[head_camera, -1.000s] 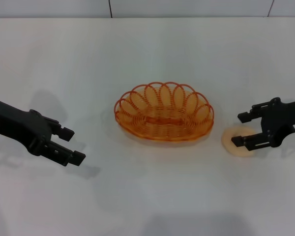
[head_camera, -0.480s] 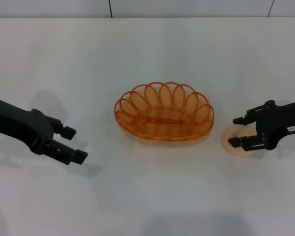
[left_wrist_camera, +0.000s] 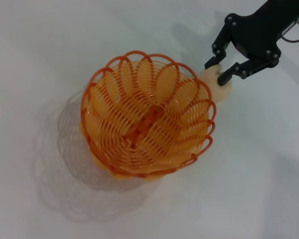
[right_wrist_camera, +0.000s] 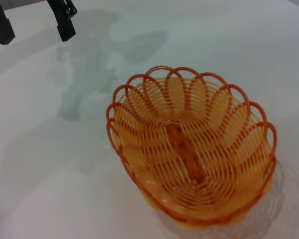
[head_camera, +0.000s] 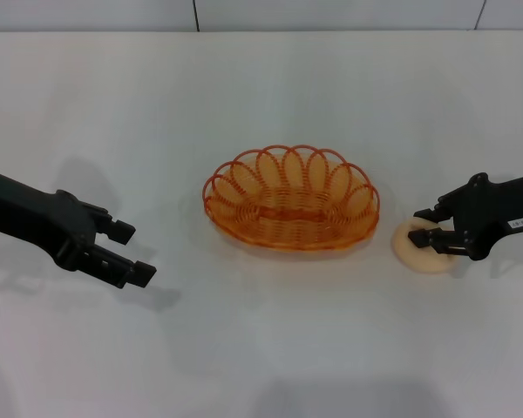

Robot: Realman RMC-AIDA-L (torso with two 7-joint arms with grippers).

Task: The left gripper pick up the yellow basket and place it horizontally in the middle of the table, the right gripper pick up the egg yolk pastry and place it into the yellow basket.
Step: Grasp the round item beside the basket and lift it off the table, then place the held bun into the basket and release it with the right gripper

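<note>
The yellow basket (head_camera: 291,198) lies lengthwise across the middle of the table (head_camera: 261,348), upright and empty; it also shows in the left wrist view (left_wrist_camera: 147,117) and the right wrist view (right_wrist_camera: 189,149). My left gripper (head_camera: 129,252) is open and empty, well to the basket's left, raised above the table. The egg yolk pastry (head_camera: 427,257) lies on the table just right of the basket. My right gripper (head_camera: 421,226) has its fingers closed in against the pastry's top and sides; the left wrist view shows this gripper (left_wrist_camera: 217,72) on the pastry (left_wrist_camera: 220,92).
A tiled wall edge runs along the back of the table (head_camera: 196,17). White table surface stretches in front of and behind the basket. My left gripper (right_wrist_camera: 34,31) shows far off in the right wrist view.
My right gripper has lowered onto the pastry and its fingers have narrowed around it. My left gripper has shifted very slightly. The basket has not moved.
</note>
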